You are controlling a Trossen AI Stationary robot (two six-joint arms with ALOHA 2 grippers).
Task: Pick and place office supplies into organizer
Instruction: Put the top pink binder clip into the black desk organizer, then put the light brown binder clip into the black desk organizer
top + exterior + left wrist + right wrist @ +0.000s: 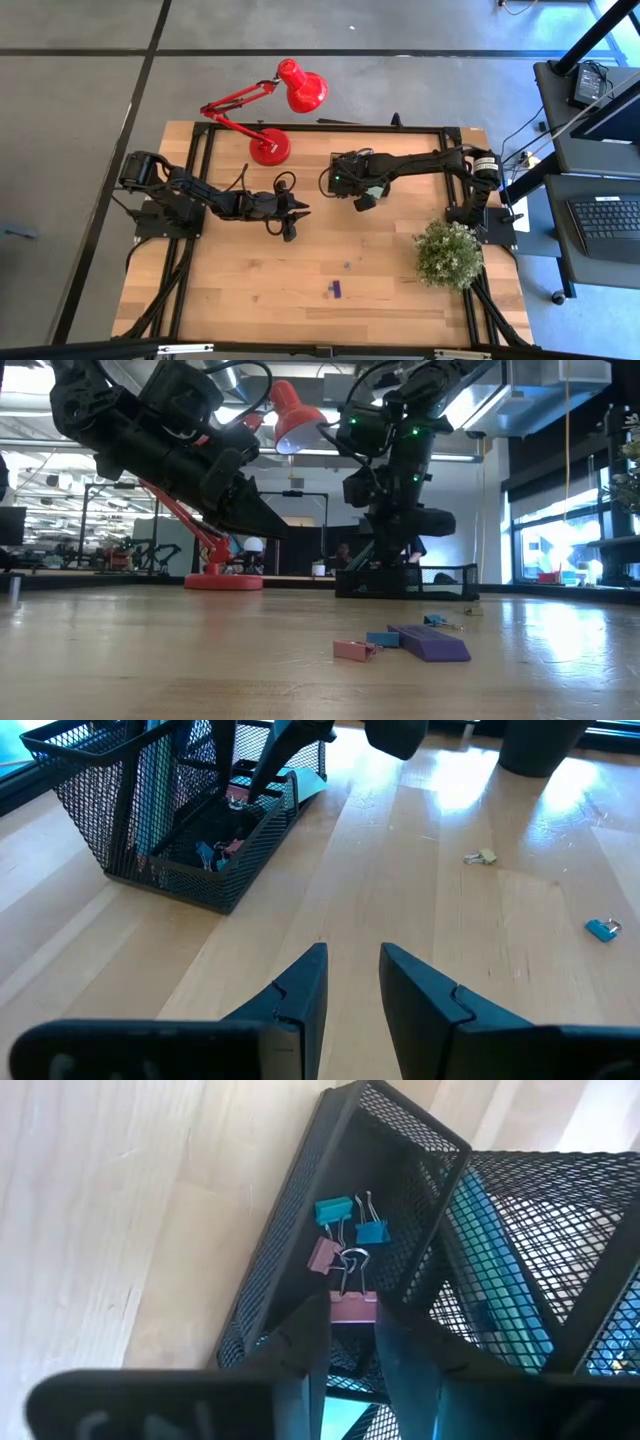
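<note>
The black mesh organizer (300, 1230) stands at the table's far middle, under my right arm (400, 168). My right gripper (352, 1306) reaches down into its low compartment, shut on a pink binder clip (353, 1310). Two teal clips (333, 1210) and another pink clip (322, 1253) lie on that compartment's floor. My left gripper (353, 982) hovers open over bare wood to the organizer's (190, 830) near left, with nothing between its fingers. On the table lie a yellowish clip (484, 857), a blue clip (601, 928) and a purple piece (430, 642). My right gripper pinches the pink binder clip's body (345, 1312) between its two fingertips. The fingers come from above, slanting down into the organizer's low compartment. The clip's wire handles (350, 1265) point away from the fingers. Whether the clip rests on the compartment floor cannot be told.
A red desk lamp (270, 148) stands at the far edge, left of the organizer. A green bushy plant (447, 252) sits at the right. A pink clip (353, 650) and a blue clip (382, 639) lie beside the purple piece on the near middle of the table.
</note>
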